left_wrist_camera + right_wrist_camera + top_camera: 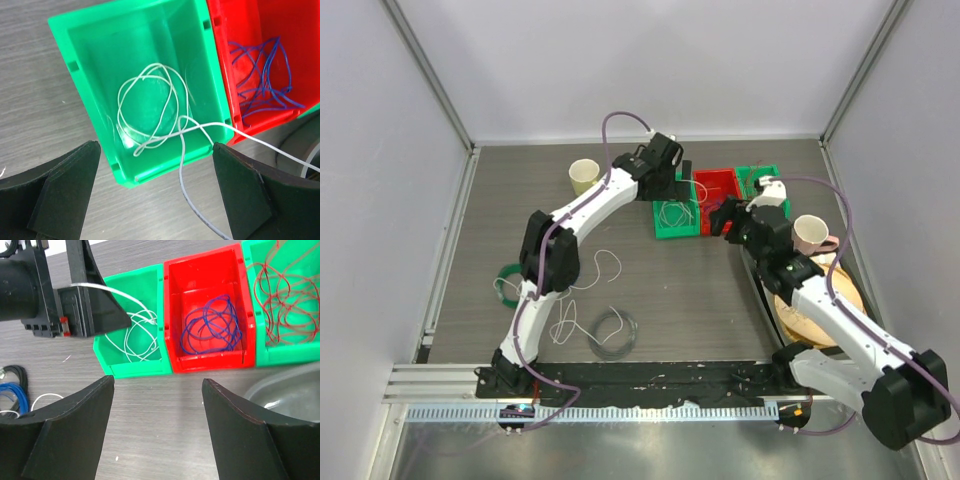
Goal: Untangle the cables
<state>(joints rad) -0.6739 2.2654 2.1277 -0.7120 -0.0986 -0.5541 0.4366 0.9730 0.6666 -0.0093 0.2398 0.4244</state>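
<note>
A white cable lies coiled in the left green bin. Its tail hangs over the near rim and runs down between the fingers of my left gripper, which is open and grips nothing. In the right wrist view a white strand still arcs from that gripper down into the bin. A blue cable fills the red bin, and a red cable lies in the right green bin. More loose white cables lie on the table. My right gripper is open over bare table in front of the bins.
A cream cup stands at the back left and a pink-and-white mug at the right, above a wooden plate. A dark grey coil and a green ring lie near the left arm. A grey tub is close to the right gripper.
</note>
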